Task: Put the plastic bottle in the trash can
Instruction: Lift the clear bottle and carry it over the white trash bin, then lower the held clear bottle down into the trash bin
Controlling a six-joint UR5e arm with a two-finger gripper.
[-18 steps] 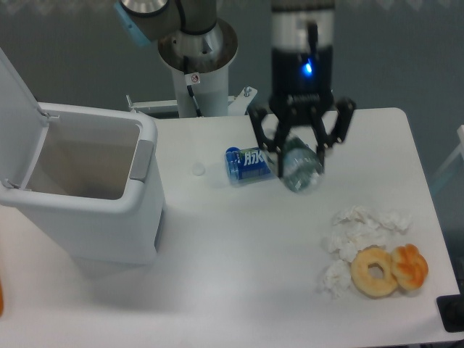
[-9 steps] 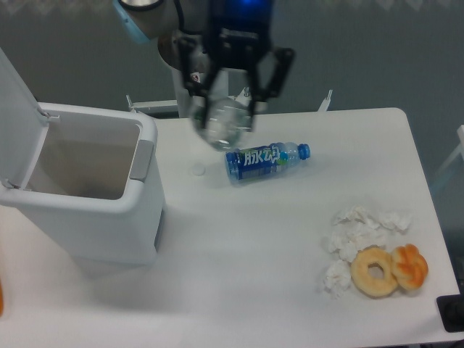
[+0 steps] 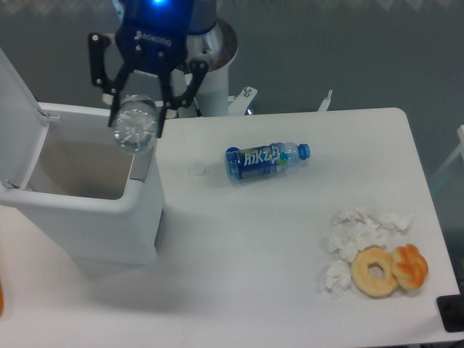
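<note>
Fixed camera view: gripper point(image 3: 138, 116) clamped on plastic bottle point(image 3: 135, 131), fingers either side of its body. Bottle held in air, long axis pointing roughly toward camera, ribbed round base facing lens. Bottle sits over right rim of trash can point(image 3: 109, 225), lid flipped up, opening just left of it. Judgement: needs small shift left to clear rim before release. Blue-labelled bottle point(image 3: 264, 160) lies on table point(image 3: 254, 254), well apart.

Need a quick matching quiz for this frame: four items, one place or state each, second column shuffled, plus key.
Items:
1. plastic bottle
2. trash can
3. blue-labelled bottle
4. doughnut

States:
A. lying on its side mid-table
B. lid flipped open
C. held in the gripper at the can's right rim
D. beside crumpled tissues

Pairs: 1-C, 2-B, 3-A, 4-D
</note>
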